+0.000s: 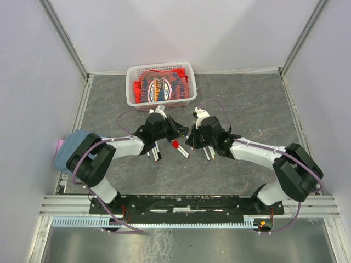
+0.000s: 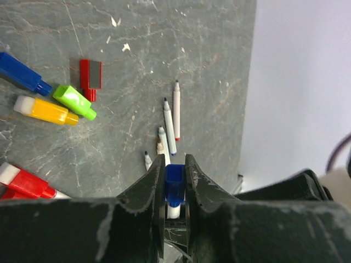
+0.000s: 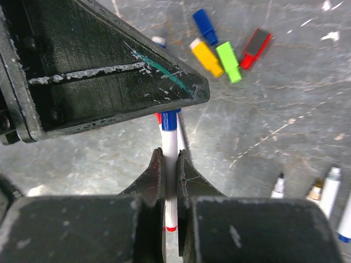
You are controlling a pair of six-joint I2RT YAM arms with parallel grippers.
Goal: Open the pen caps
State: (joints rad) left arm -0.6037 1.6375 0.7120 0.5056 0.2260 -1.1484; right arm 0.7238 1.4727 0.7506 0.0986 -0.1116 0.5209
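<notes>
Blue plastic, a small squarish cap (image 2: 175, 186), sits pinched between the fingers of the left tool (image 2: 175, 167), with a stub of white barrel showing under it. The right tool (image 3: 169, 154) is pressed together on that same pen (image 3: 170, 137) lower down its thin white barrel, so the pen hangs above the bench (image 1: 247, 109) between the two arms, held at both ends. A red band marks the barrel's far end in the right wrist view. The cap looks seated on the pen, so I judge the pull not yet made. The main risk is slip: the barrel is smooth and narrow, and if the cap sticks it may slide through the right tool instead of parting. A pull off the pen's axis could bend the barrel or twist the cap out of the left pinch. A sudden release might jerk either piece free and drop it among the loose caps (image 2: 75, 102) and bare pens (image 2: 169, 126) lying on the bench below.
</notes>
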